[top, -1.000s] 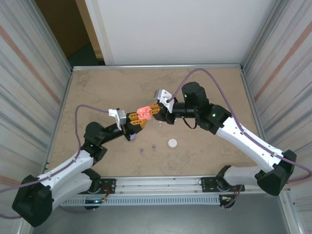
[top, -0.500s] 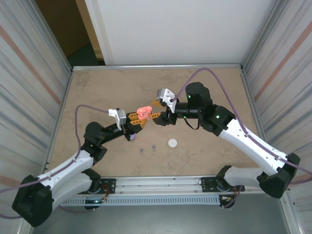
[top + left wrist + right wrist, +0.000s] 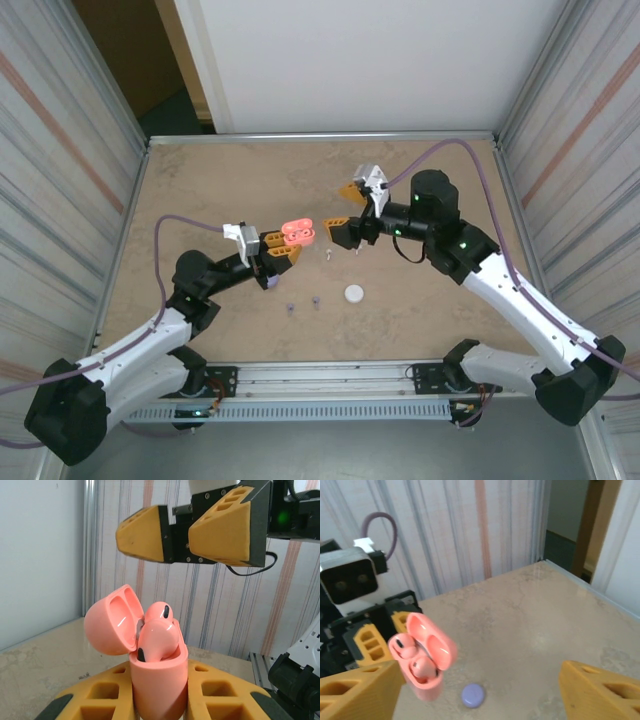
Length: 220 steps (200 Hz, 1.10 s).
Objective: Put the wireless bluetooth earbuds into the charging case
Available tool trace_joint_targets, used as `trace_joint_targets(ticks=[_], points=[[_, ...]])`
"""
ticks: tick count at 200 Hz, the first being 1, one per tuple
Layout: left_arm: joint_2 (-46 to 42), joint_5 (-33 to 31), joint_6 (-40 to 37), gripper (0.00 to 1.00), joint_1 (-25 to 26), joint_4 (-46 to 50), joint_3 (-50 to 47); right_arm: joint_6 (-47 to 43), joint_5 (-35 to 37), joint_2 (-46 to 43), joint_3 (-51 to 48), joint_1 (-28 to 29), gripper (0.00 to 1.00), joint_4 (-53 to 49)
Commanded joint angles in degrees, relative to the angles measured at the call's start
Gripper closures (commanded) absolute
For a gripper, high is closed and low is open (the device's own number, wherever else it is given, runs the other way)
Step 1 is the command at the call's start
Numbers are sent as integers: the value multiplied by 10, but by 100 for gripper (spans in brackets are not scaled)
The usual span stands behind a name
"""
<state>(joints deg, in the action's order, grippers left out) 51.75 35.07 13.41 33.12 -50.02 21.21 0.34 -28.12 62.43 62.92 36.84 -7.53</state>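
Left wrist view: the left claw (image 3: 160,702) grips the pink charging case (image 3: 159,680) upright, its lid hinged open and two pink earbuds (image 3: 156,639) seated inside. The right claw (image 3: 176,532) hangs near but apart from it, jaws spread wide and empty. A white case (image 3: 354,293) lies on the surface (image 3: 200,190).

Open pink case (image 3: 159,687) upright, two pink earbuds (image 3: 156,641) seated inside
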Motion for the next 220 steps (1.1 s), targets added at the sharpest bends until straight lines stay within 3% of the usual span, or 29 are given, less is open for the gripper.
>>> trace_joint_targets(ticks=[1,21,71,104,124,220], points=[[-12,2,5,100,4,-23,1,50,8,-32,-22,-10,12,42],[-13,3,5,100,5,-24,2,68,22,-51,-48,-16,0,59],[-9,3,5,100,8,-22,7,151,-35,-73,-79,-60,1,81],[-8,4,5,100,9,-23,7,261,-160,-67,-112,-120,1,152],[-7,6,4,100,10,-23,10,324,-198,-67,-142,-149,1,213],[58,31,40,100,11,-114,15,422,-253,-31,-173,-152,1,300]])
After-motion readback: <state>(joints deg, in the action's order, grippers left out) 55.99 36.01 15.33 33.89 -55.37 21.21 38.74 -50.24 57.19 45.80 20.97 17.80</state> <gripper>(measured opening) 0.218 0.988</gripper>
